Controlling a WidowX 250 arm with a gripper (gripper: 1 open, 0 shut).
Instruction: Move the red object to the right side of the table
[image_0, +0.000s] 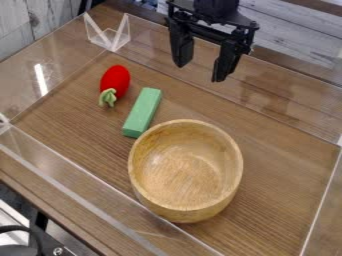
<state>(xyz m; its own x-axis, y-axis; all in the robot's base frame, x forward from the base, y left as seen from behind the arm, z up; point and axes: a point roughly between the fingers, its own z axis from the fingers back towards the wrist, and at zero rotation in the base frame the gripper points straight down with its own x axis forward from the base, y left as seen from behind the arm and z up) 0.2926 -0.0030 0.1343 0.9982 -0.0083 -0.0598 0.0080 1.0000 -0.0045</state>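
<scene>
The red object (115, 79), a small rounded toy fruit with a green stem end pointing toward the near left, lies on the left part of the table (274, 120). My gripper (201, 64) hangs above the far middle of the table, pointing down. Its two black fingers stand apart with nothing between them. It is well to the right of the red object and higher, not touching it.
A green rectangular block (142, 111) lies just right of the red object. A round light wooden bowl (186, 168) sits at the near middle. Low clear acrylic walls (107, 33) border the tabletop. Bare wood shows right of the bowl.
</scene>
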